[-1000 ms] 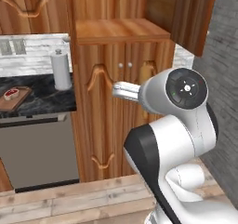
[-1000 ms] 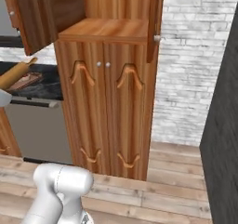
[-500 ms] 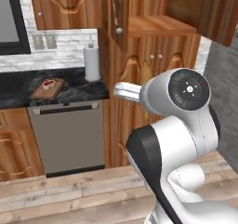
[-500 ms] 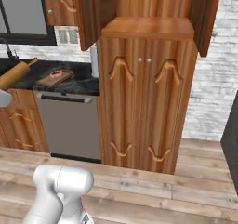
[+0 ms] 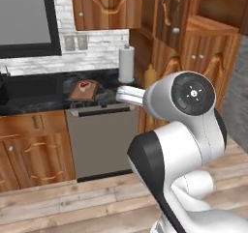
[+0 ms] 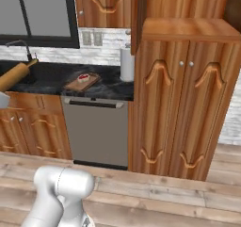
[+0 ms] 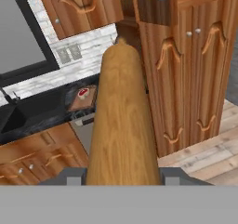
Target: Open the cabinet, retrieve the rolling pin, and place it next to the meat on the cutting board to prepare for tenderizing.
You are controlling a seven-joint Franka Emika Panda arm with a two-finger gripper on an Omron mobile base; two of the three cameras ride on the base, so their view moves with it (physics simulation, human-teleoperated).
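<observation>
Dark counter (image 6: 56, 82): one cutting board (image 6: 79, 83), one meat (image 6: 84, 77); one rolling pin (image 7: 122, 125) between fingers (image 7: 74, 175).

Arm (image 5: 184, 145): glossy white rounded shells, dark bands at joints, one dark circular joint cap bearing small green and red marks.

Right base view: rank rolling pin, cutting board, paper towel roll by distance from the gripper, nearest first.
1. rolling pin, far left, held in the gripper.
2. cutting board, mid-counter, carrying the meat.
3. paper towel roll, counter's right end, beside the cabinet.
</observation>
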